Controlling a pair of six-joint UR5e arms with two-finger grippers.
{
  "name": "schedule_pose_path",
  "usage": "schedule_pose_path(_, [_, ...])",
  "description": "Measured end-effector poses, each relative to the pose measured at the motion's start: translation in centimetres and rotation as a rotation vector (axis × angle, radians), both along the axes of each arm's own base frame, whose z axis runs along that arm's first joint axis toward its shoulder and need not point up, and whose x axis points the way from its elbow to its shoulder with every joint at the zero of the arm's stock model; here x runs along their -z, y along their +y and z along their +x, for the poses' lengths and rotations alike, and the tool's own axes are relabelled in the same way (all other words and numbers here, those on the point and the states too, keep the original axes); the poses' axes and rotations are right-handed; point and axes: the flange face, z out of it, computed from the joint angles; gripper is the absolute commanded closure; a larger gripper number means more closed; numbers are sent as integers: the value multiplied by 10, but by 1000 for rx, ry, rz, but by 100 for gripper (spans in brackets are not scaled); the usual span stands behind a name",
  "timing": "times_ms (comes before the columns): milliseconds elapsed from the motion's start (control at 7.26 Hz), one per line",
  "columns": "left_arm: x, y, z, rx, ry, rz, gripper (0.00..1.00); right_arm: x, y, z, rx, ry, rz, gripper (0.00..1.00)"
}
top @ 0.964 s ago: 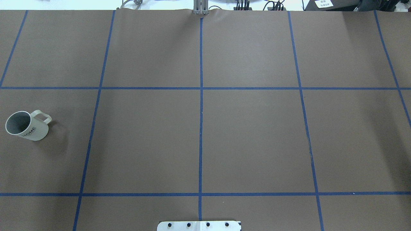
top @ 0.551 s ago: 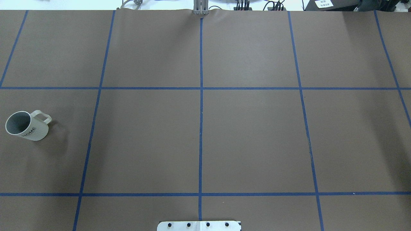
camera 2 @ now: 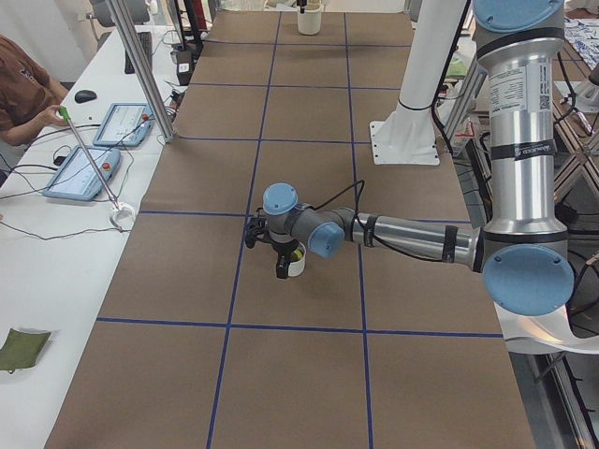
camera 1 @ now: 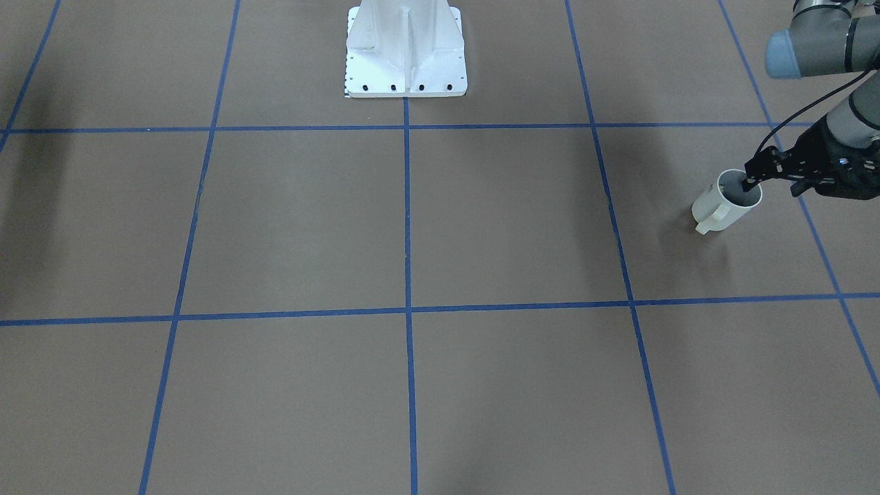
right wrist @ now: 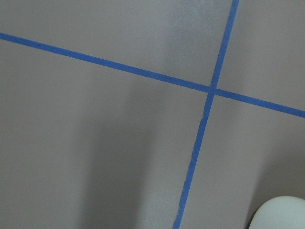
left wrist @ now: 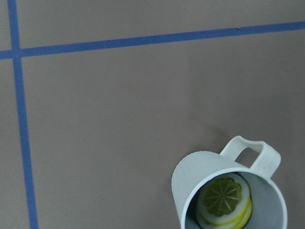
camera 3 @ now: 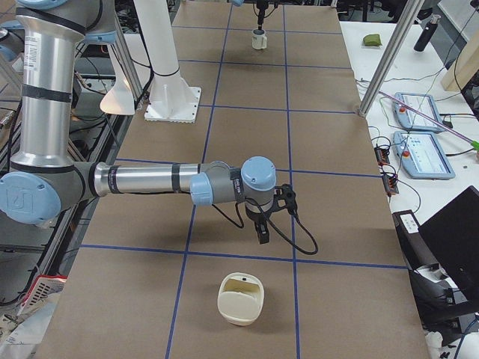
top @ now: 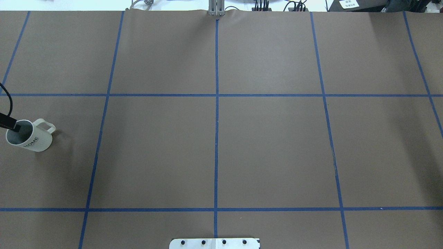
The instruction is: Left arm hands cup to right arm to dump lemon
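Observation:
The cup (top: 34, 140) stands upright at the table's left edge, with "HOME" on its side and its handle pointing away from the robot. It also shows in the front-facing view (camera 1: 722, 206) and the left wrist view (left wrist: 209, 171), where the lemon (left wrist: 224, 195) lies inside it. My left gripper (camera 1: 748, 182) hangs over the cup's rim, open, with its fingertips still above the mouth. My right gripper (camera 3: 263, 233) hovers low over the table's right part with nothing in it; it is open.
A cream-white container (camera 3: 241, 299) sits on the table near my right gripper; its edge shows in the right wrist view (right wrist: 281, 214). The robot's white base plate (camera 1: 405, 62) stands at mid table. An operator and tablets (camera 2: 94, 168) are on a side table.
My left gripper has come into the overhead view from the left edge and now reaches the cup's rim. The cup has not moved.

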Motion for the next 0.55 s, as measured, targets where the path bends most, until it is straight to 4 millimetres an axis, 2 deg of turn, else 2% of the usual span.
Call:
schedule_pose_path(138, [-6,-4,11,-14,-6,-9,84,0,0,-1,1,0,-1,0])
schedule_pose_path(276, [-7,-5,19,-26,-7,-14,100,-1,0,-1,3,0,-1,0])
schedule_pose_path(551, [-3,-6,27,-8,-3,-44,100,1,0,-2,10,0,9,0])
